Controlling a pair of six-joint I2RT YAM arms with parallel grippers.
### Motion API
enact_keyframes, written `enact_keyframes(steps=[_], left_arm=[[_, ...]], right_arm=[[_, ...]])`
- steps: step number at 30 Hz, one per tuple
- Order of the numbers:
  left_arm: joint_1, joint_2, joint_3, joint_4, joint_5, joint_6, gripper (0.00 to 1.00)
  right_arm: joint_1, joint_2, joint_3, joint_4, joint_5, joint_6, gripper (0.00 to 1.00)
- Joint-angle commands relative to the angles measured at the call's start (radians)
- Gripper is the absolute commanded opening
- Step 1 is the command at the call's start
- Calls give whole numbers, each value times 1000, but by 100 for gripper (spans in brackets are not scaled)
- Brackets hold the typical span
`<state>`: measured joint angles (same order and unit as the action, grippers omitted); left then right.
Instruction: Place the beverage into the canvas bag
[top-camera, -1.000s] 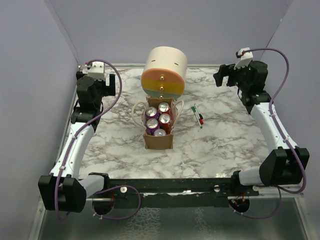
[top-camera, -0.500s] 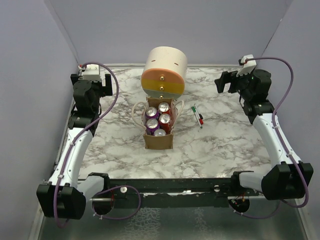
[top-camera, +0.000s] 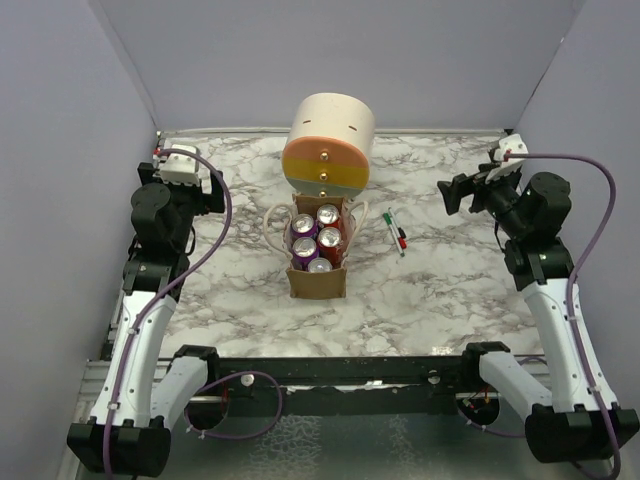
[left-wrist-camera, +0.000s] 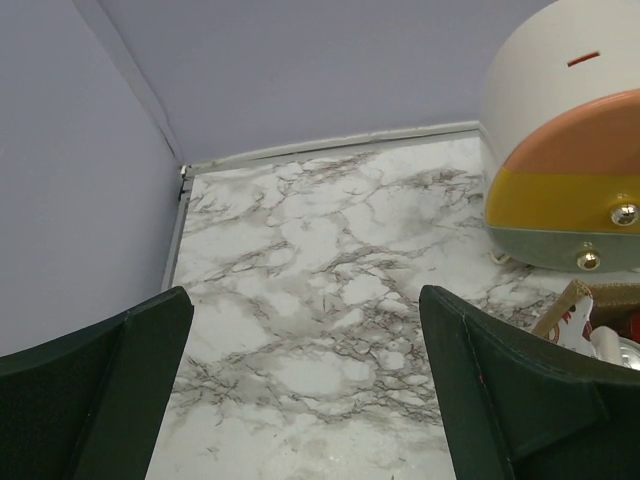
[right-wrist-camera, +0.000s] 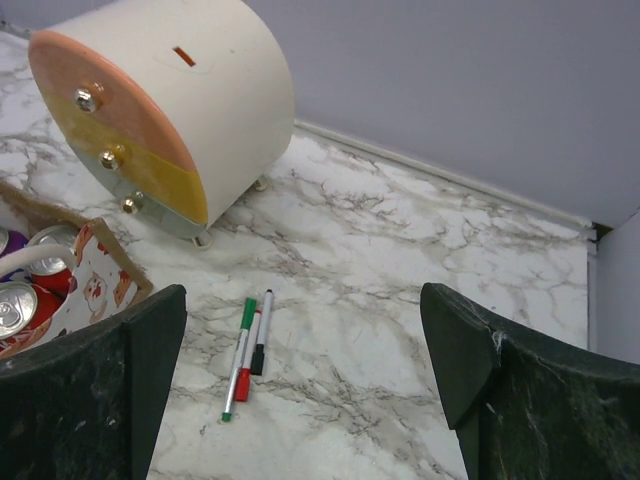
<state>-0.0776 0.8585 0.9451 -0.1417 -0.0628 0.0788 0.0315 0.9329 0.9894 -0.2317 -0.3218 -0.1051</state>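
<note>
**Bag stands mid-table with cans in it; both grippers empty at the sides**

You are working on a white marble-pattern table (top-camera: 430, 290) veined in grey, boxed in on three sides by plain lavender-grey walls (top-camera: 400, 60). A pale strip runs along the joint where the table meets the back wall.

The canvas bag (top-camera: 318, 282) stands upright at the middle of the table, with its open mouth facing up. Five cans (top-camera: 304, 245) stand upright in it, some purple and some red, packed against each other. Its cream cord handles (top-camera: 273, 226) loop out to the left and right.

Just behind the bag stands a large cream cylinder (top-camera: 335, 122) on its side. Its flat face is banded peach, yellow and grey-green with brass knobs, and it has a small orange slot on top. You cannot tell whether it touches the bag. A few pens (right-wrist-camera: 245, 355), with green, red and black parts, lie together on the marble to the right of the bag, between it and the right arm.

Your left gripper (left-wrist-camera: 303, 295) is off to the left, well apart from the bag, with its jaws spread wide over bare marble. Your right gripper (right-wrist-camera: 303, 290) is at the right side, also spread wide and holding nothing.

No writing on the cans is legible. The bag's outer sides show a small red-and-white print, too small to make out.
</note>
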Motion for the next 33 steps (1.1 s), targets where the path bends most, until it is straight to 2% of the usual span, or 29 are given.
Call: enact_keyframes(steps=[1,5,33], left_arm=[[5,-36,-13,-24,47,-4,99],[6,-77,-63,0,54,-21,99],[14,-85,-28,-92,120,4,99]], right_arm=[[-4,-68,12,-78,30,-65,100],[-4,-110,-11,-97,31,-76,99],[-4,-86,60,-191,12,-123,100]])
